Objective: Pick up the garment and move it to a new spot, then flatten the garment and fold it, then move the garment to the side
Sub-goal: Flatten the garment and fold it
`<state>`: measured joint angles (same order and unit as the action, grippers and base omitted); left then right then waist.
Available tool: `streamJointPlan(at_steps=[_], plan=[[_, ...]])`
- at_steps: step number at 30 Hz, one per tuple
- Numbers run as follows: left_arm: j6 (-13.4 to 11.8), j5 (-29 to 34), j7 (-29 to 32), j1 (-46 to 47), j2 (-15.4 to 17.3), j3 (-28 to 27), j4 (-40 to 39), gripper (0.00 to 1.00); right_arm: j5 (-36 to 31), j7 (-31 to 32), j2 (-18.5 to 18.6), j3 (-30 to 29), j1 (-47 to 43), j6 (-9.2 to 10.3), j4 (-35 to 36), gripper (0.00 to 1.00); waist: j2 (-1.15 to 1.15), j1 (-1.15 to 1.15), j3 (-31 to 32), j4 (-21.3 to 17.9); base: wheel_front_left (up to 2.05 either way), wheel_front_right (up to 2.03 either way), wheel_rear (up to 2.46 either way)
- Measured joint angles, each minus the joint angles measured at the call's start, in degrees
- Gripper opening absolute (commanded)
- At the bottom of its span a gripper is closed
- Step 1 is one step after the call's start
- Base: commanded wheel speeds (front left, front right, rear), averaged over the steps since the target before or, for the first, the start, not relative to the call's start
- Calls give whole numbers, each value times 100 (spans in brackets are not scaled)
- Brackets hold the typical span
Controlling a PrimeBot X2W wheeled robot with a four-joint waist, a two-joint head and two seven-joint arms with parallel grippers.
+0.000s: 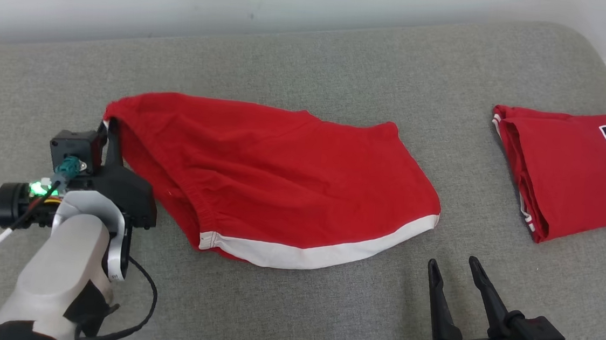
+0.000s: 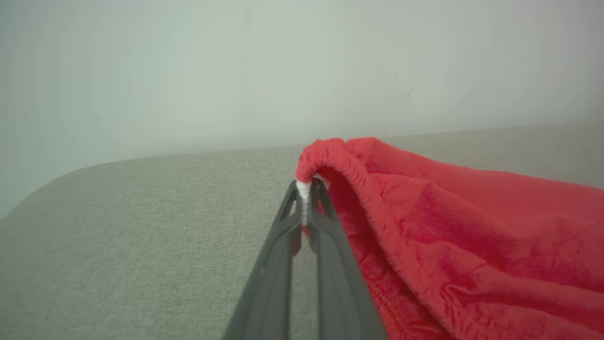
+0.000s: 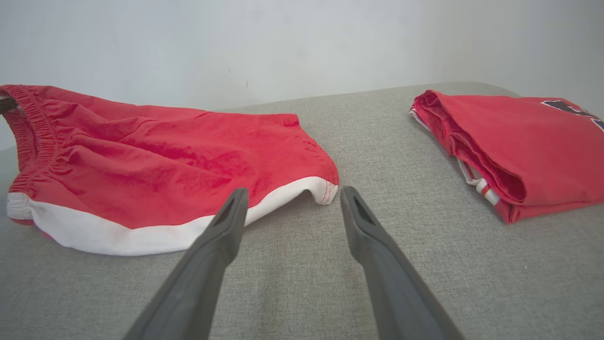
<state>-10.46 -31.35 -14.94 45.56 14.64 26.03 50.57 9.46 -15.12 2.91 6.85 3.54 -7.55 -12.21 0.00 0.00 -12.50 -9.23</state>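
Observation:
The garment [image 1: 275, 173] is a pair of red shorts with a white hem band, folded over and lying across the middle of the grey cushion. My left gripper [image 1: 110, 129] is at its left end, shut on the elastic waistband. In the left wrist view the two fingers pinch a red and white bit of the garment [image 2: 472, 245] at the left gripper [image 2: 306, 189], lifting the waistband a little. My right gripper [image 1: 452, 265] stands open near the front, just right of the white hem, holding nothing. The right wrist view shows the right gripper [image 3: 290, 200] short of the garment [image 3: 155, 156] and its hem corner.
A folded red jersey [image 1: 573, 169] with dark numerals lies at the far right of the cushion [image 1: 344, 60], near its rounded edge. A pale wall runs behind. Bare grey fabric lies between the two garments and along the front.

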Motion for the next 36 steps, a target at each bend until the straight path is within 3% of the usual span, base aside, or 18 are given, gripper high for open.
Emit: streamJointPlan(at_steps=[6, 12, 16, 19, 23, 29, 36], plan=[[194, -89, 35, 26, -185, 56, 569, 100, 1, 0, -1, -60, -6, -1, 3, 100, 0, 0, 15, 36, 0, 0, 0], [348, -261, 12, -336, -368, -26, 523, 100, 9, -1, -1, -97, -43, -1, 10, 100, 0, 0, 128, 234, 0, 0, 0], [167, 132, -11, -978, -331, -569, -1271, 100, -62, 0, 5, -238, -79, -1, 108, 100, 0, 0, 207, 383, 0, 0, 0], [113, 604, -10, -2101, -414, -948, -2561, 100, -148, 0, 44, -347, -123, 0, 180, 100, 0, 0, 289, 458, 0, 0, 0], [382, 979, -11, -3255, -721, -1497, -3883, 100, -197, 0, 71, -525, -137, 0, 240, 100, 0, 0, 411, 525, 0, 0, 0], [958, 1414, -11, -4335, -998, -2239, -4771, 100, -244, 0, 119, -615, -200, -1, 116, 100, -1, -1, 673, 604, 0, 0, 0], [1493, 1814, -11, -5065, -1131, -2642, -5114, 100, -253, 0, 211, -708, -395, -1, -120, 100, -2, -2, 1089, 682, 0, 0, 0]])
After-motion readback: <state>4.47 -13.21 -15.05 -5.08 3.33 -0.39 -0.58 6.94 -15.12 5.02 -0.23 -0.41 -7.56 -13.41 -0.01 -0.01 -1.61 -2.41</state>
